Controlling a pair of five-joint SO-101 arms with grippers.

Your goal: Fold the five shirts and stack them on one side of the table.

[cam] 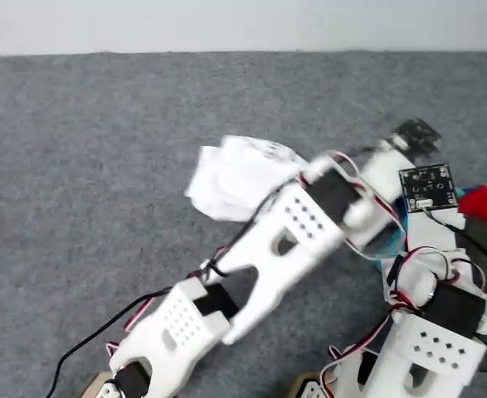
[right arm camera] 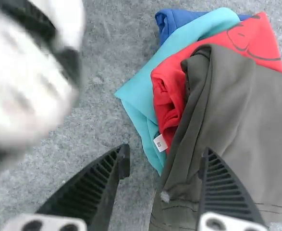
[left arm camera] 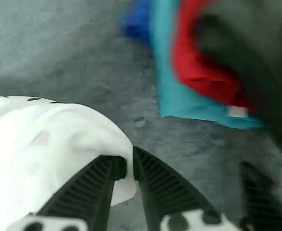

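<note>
A crumpled white shirt (cam: 241, 176) hangs off the grey table, and my left gripper (left arm camera: 129, 163) is shut on its edge (left arm camera: 59, 144). Beyond it lies a stack of folded shirts: blue (left arm camera: 140, 19) lowest, then teal (left arm camera: 179, 98), red (left arm camera: 203, 72) and dark olive (left arm camera: 256, 43) on top. My right gripper (right arm camera: 165, 166) stands open just above the near edge of that stack, one finger (right arm camera: 113, 166) over bare table and the other (right arm camera: 212, 168) over the olive shirt (right arm camera: 237, 120). From above, my right arm (cam: 430, 249) covers most of the stack, leaving a red corner (cam: 482, 202) showing.
The grey felt table (cam: 94, 149) stretches wide and bare to the left and back. My left arm (cam: 293, 224) crosses diagonally from the front towards the stack and passes close beside the right gripper (right arm camera: 30, 86). A pale wall runs along the far edge.
</note>
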